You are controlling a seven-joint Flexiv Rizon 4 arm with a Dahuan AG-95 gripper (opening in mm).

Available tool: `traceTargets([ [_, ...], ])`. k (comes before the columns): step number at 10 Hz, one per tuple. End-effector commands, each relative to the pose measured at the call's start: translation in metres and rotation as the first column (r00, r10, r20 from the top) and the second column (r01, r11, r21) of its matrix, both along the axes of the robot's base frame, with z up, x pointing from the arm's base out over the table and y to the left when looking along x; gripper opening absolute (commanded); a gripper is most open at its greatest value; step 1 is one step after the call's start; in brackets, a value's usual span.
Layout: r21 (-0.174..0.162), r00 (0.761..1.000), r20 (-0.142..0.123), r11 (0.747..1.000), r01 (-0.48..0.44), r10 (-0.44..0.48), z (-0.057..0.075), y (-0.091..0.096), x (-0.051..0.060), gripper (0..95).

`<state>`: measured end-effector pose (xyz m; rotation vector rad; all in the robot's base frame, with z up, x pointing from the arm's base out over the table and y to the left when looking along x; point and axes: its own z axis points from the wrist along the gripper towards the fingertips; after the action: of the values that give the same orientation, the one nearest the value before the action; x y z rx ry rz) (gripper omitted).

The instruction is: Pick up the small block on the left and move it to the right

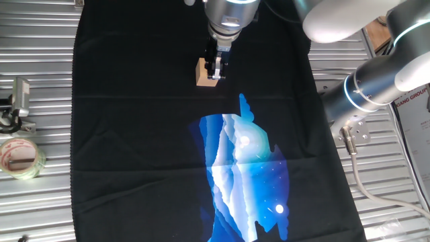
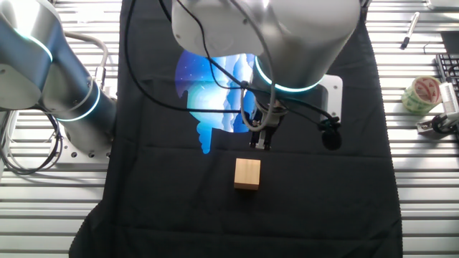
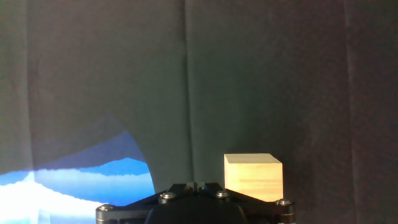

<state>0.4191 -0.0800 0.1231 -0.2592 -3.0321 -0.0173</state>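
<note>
The small block (image 1: 205, 74) is a light-tan wooden cube lying on the black cloth (image 1: 134, 134). It also shows in the other fixed view (image 2: 247, 174) and in the hand view (image 3: 253, 177). My gripper (image 1: 215, 67) hangs well above the cloth, right beside the block, with its fingers together and nothing between them. In the other fixed view the gripper (image 2: 262, 140) is a little behind the block. In the hand view the block lies to the right of the closed gripper (image 3: 196, 185), not between its fingers.
A blue mountain print (image 1: 242, 168) covers the cloth's middle. A roll of clear tape (image 1: 20, 158) and a metal tool (image 1: 17, 101) lie on the slatted metal table beside the cloth. The arm's base (image 1: 376, 87) stands on the other side.
</note>
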Motion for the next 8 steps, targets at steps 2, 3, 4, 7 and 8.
traceTargets([
  [2, 0.004, 1.000, -0.004, 1.000, 0.001, -0.001, -0.0017, -0.0007, 0.0015, 0.0],
  [3, 0.003, 1.000, -0.004, 1.000, 0.003, -0.003, -0.0017, -0.0007, 0.0015, 0.0],
  [4, 0.004, 1.000, -0.004, 1.000, 0.001, -0.001, -0.0017, -0.0007, 0.0015, 0.0],
  [7, 0.004, 1.000, 0.001, 1.000, 0.003, -0.003, -0.0017, -0.0007, 0.0015, 0.0],
  [8, 0.002, 1.000, 0.003, 1.000, 0.005, -0.005, -0.0017, -0.0007, 0.0015, 0.0],
])
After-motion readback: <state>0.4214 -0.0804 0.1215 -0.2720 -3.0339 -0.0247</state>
